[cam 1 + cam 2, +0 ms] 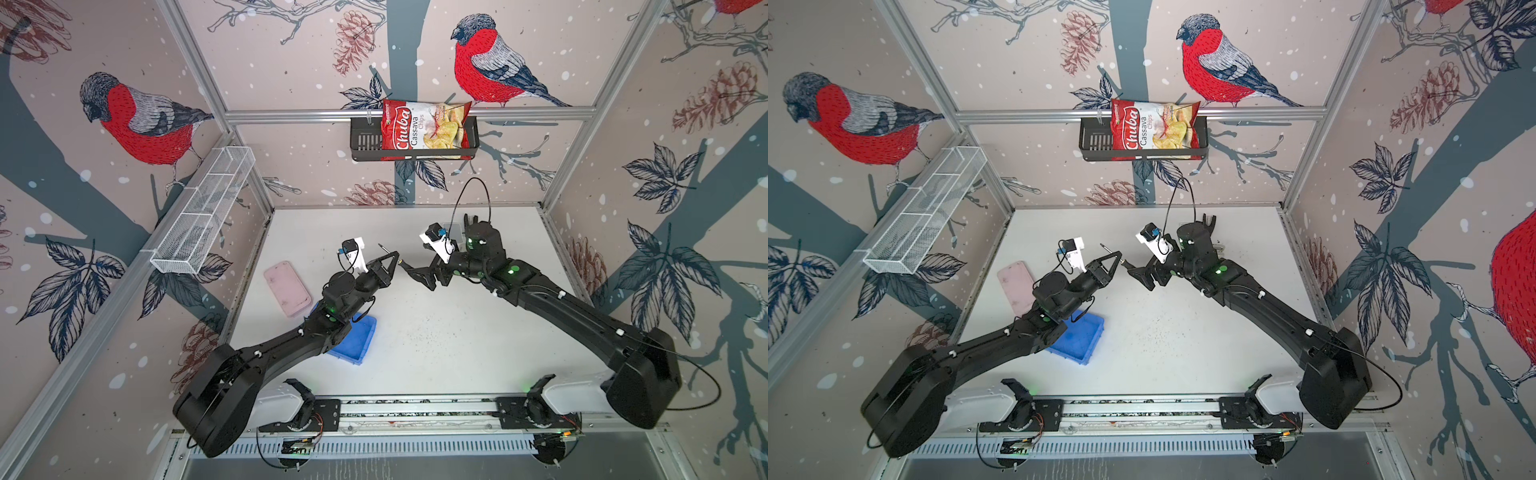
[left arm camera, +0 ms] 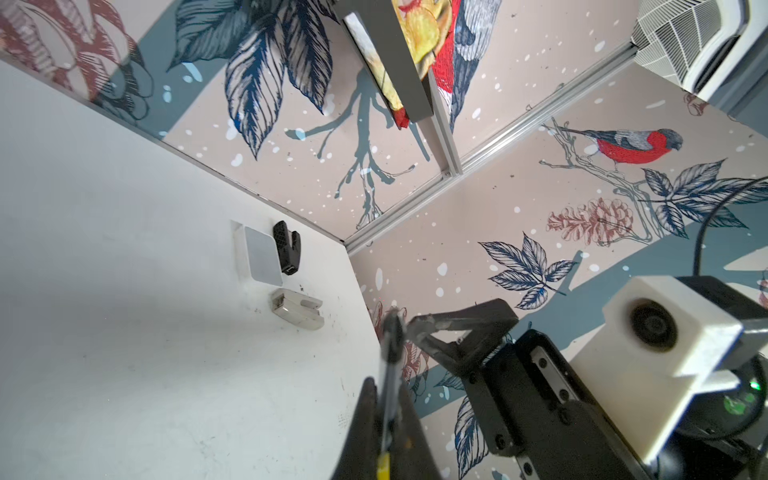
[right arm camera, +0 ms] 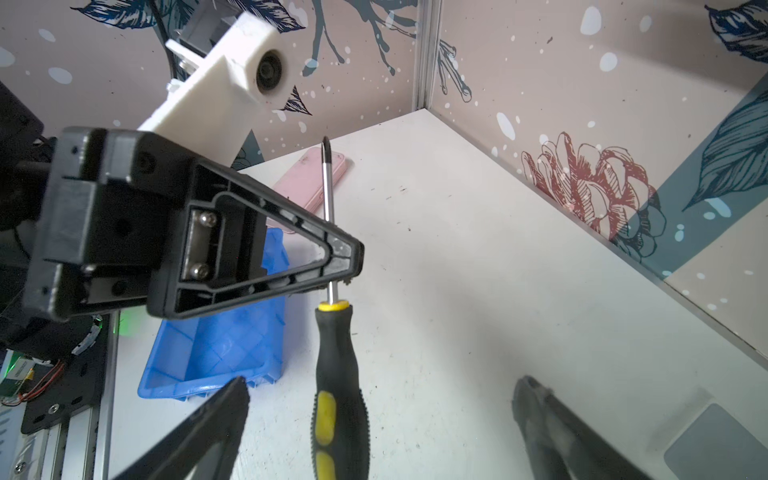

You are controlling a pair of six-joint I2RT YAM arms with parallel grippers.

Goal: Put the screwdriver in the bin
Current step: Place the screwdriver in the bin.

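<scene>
The screwdriver (image 3: 340,374), with a black-and-yellow handle and a thin shaft, hangs in the air above the middle of the table. My left gripper (image 1: 396,256) is shut on its shaft (image 2: 390,374) just in front of the handle; the tip sticks out past the jaws. My right gripper (image 3: 382,384) is open, its fingers wide on either side of the handle and not touching it. The bin (image 1: 358,345), a shallow blue tray, lies on the table partly under my left arm, also seen in the right wrist view (image 3: 232,345).
A pink flat container (image 1: 286,289) lies left of the bin. Near the far right corner are a black clip-like tool (image 2: 286,247), a grey card (image 2: 262,259) and a grey stapler (image 2: 297,307). A white wire basket (image 1: 203,216) hangs on the left wall, a chips bag (image 1: 424,129) at the back.
</scene>
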